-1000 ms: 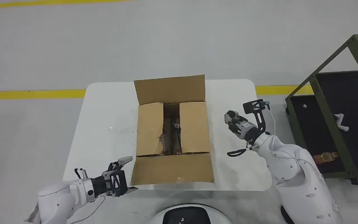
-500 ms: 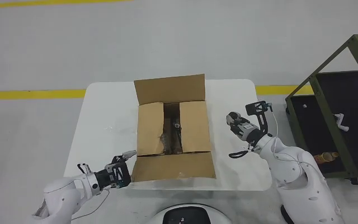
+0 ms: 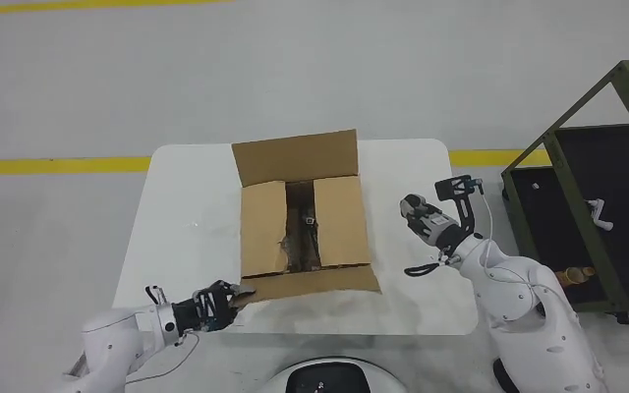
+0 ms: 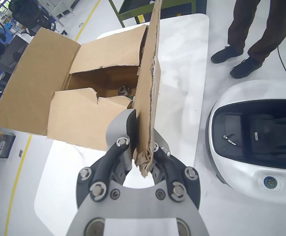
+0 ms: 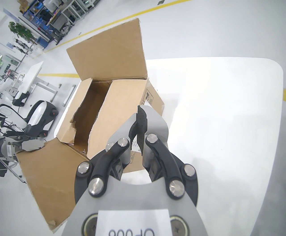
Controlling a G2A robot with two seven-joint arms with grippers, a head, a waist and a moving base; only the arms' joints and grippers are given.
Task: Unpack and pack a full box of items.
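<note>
L gripper [image 3: 222,300] clenched on near flap [image 3: 314,283] corner, flap tilted up. Box [image 3: 263,226] mid-table [image 3: 187,226], far flap open. R gripper [image 5: 140,125] closed, empty, beside box's right wall.

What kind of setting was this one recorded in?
Probably an industrial hall or robot test floor: yellow lines painted on the pale floor, a green metal cart beside the white table, and racks of blue bins behind.
</note>
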